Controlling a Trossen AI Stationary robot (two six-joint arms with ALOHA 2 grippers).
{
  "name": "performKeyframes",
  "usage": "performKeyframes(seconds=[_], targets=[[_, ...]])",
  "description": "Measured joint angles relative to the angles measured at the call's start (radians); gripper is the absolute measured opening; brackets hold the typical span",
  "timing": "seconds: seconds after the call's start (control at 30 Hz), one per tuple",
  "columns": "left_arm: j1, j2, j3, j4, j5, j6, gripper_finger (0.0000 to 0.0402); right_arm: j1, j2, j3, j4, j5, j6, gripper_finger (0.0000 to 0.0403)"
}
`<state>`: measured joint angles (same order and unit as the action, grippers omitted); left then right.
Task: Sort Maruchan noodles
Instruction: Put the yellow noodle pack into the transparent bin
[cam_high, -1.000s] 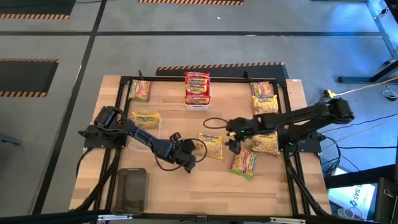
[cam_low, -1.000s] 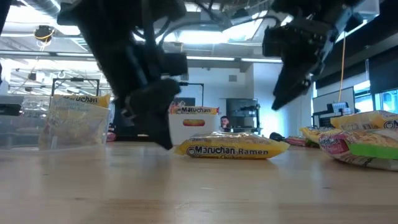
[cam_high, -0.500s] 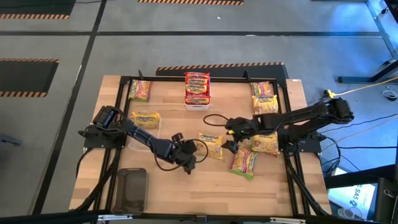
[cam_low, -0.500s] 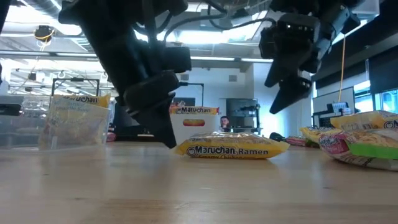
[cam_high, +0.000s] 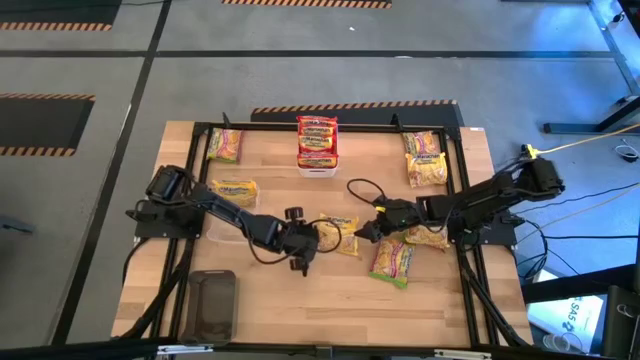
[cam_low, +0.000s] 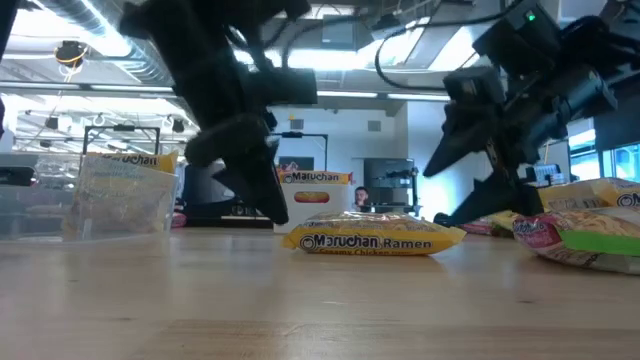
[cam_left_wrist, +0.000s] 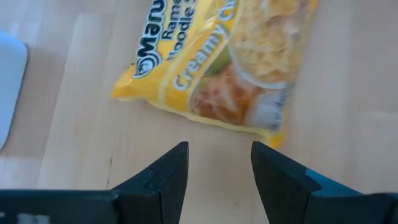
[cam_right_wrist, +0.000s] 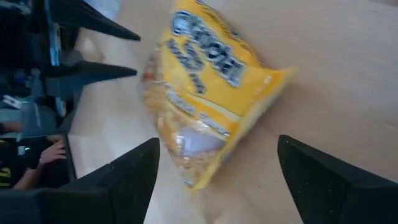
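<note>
A yellow Maruchan packet (cam_high: 341, 234) lies flat on the wooden table (cam_high: 300, 300) near its middle, also seen in the low view (cam_low: 372, 240). My left gripper (cam_high: 312, 240) is open just left of the packet (cam_left_wrist: 217, 62), its fingers pointing at it and slanting down. My right gripper (cam_high: 366, 230) is wide open on the packet's right. Its two fingers stand on either side of the packet's near end (cam_right_wrist: 205, 149) and are not seen to touch it.
Red packets (cam_high: 317, 140) are stacked in a white bin at the far edge. A yellow packet sits in a clear bin (cam_high: 234, 192) at left. Loose packets (cam_high: 393, 262) lie at far left (cam_high: 225, 145), far right (cam_high: 425, 160) and under my right arm. A dark tray (cam_high: 212, 305) is at near left.
My right gripper has come down toward the table and the middle yellow packet, rolling about its own axis as it sank. My left gripper has rolled too and lifted slightly beside the packet. The packet has not moved.
</note>
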<state>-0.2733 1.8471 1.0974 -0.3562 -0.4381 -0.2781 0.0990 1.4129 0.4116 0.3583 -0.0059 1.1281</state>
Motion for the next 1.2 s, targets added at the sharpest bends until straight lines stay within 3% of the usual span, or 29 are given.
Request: performKeyframes(seconds=[0.23, 0.57, 0.93, 1.2], targets=[[0.076, 0.015, -0.044, 0.075, 0.122, 0.047, 0.0169, 0.0, 0.12, 0.001, 0.07, -0.005, 0.045, 0.03], [0.093, 0.018, -0.112, 0.272, 0.194, 0.053, 0.0169, -0.001, 0.231, 0.076, 0.124, -0.012, 0.045, 0.03], [0.097, 0.061, -0.114, 0.353, 0.216, 0.046, 0.0169, 0.0, 0.321, 0.192, 0.106, -0.013, -0.017, 0.0301], [0.093, 0.064, -0.115, 0.377, 0.211, 0.042, 0.0169, 0.0, 0.323, 0.202, 0.099, -0.001, -0.103, 0.0301]])
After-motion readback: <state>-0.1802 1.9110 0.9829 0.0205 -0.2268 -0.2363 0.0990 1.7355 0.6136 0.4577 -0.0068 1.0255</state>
